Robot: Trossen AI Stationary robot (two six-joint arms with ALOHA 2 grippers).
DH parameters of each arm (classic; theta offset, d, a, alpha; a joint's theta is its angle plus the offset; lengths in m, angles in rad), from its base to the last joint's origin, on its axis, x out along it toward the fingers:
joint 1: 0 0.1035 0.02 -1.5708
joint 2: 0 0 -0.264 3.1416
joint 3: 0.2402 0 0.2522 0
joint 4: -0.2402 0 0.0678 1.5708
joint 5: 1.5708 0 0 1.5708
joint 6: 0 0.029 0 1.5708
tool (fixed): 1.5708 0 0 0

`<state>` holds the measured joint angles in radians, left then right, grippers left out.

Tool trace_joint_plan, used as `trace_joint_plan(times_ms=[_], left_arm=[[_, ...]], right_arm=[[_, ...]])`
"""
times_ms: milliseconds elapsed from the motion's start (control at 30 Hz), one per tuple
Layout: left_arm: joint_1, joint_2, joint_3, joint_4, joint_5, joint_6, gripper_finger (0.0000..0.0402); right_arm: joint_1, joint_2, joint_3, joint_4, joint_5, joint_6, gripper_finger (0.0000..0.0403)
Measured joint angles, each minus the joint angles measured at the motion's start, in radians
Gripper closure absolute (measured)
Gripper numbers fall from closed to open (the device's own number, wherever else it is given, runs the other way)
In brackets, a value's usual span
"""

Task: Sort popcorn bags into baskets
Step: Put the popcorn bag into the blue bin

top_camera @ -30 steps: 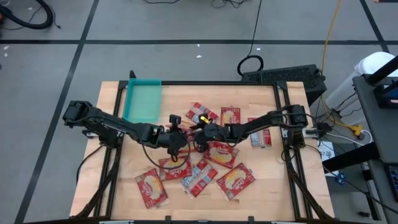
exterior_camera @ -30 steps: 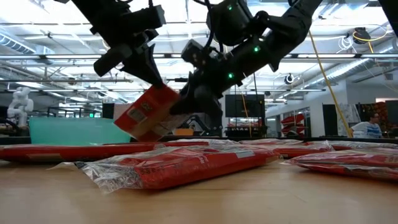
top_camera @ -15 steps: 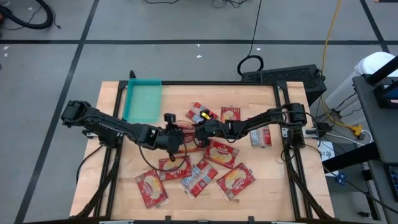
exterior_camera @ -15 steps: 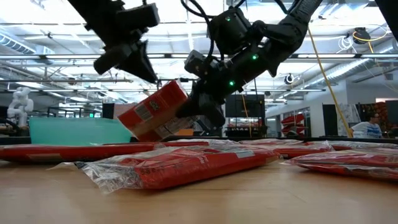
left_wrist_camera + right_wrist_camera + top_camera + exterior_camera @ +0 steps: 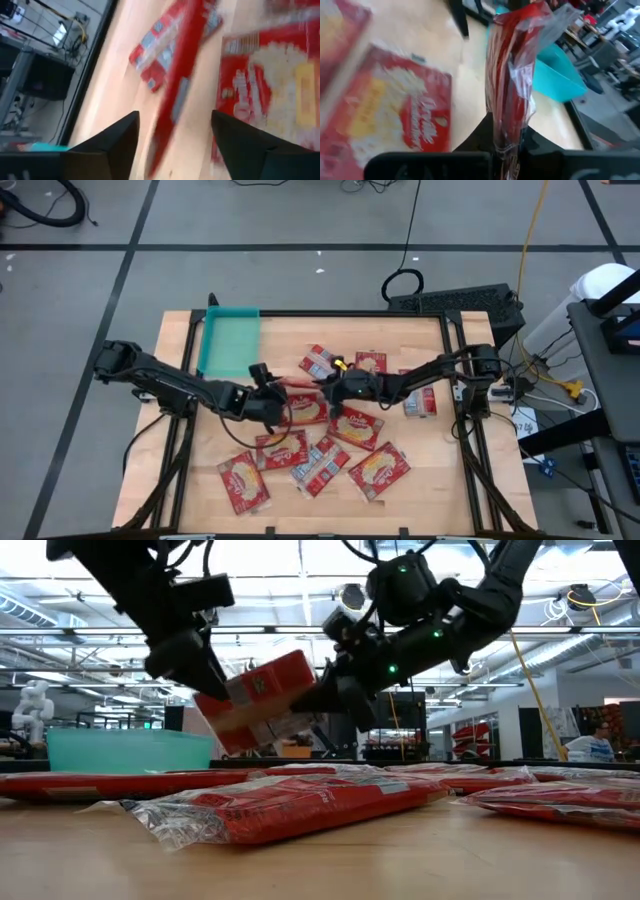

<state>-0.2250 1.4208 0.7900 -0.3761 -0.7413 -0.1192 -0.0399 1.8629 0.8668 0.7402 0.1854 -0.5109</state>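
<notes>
One red popcorn bag [image 5: 258, 700] hangs on edge above the middle of the table, with my right gripper [image 5: 328, 700] shut on it. My left gripper [image 5: 175, 117] is open. Its fingers stand on either side of the bag's other end [image 5: 176, 87], with a gap on both sides. Several more popcorn bags lie flat on the wood, among them one [image 5: 357, 427] under the grippers and one [image 5: 245, 482] at the near left. The teal basket [image 5: 228, 342] stands at the far left with nothing in it. My right gripper pinches the bag's end nearest it [image 5: 512, 127] between its two fingers, across the bag's flat faces. The fingers come nearly level from the table's right. The bag stands on edge, sticks out toward the left arm and is clear of the table.
Loose bags crowd the table's middle and near half [image 5: 378, 468], and more lie at the far middle [image 5: 325, 361] and right [image 5: 420, 402]. Bare wood [image 5: 205, 435] shows along the left side, near the basket's front. A dark frame [image 5: 350, 314] runs around the tabletop.
The bag has passed from my left gripper to my right. The left gripper has opened, let go and drawn back toward the table's left. The right gripper has taken hold and carried the bag slightly up and toward the right, and the bag now lies closer to level.
</notes>
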Motion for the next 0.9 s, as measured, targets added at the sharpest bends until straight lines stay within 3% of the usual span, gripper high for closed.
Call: trace_joint_plan(times_ms=[133,300,433,667,733,833,900], left_arm=[[0.005,0.001,-0.066,0.176,0.016,0.085,0.0139],[0.022,0.0,-0.083,0.31,0.068,0.163,0.0176],[0.048,0.0,-0.083,0.323,0.095,0.192,0.0233],[0.081,0.0,-0.083,0.336,0.174,0.325,0.0369],[0.083,-0.014,-0.082,0.333,0.174,0.353,0.0385],[0.088,-0.04,-0.081,0.33,0.163,0.399,0.0374],[0.088,-0.073,-0.08,0.288,0.124,0.421,0.0366]], right_arm=[[0.003,0.0,-0.018,0.054,-0.013,0.035,0.0397],[0.003,0.0,-0.023,0.06,-0.023,0.027,0.0395],[0.003,0.0,-0.022,0.065,-0.032,0.026,0.0393],[0.002,0.0,-0.022,0.064,-0.03,0.014,0.039],[0.003,0.0,-0.022,0.069,-0.021,0.033,0.0385],[0.016,-0.012,-0.023,0.082,0.09,0.028,0.0365],[0.034,-0.031,-0.034,0.074,0.227,-0.03,0.0346]])
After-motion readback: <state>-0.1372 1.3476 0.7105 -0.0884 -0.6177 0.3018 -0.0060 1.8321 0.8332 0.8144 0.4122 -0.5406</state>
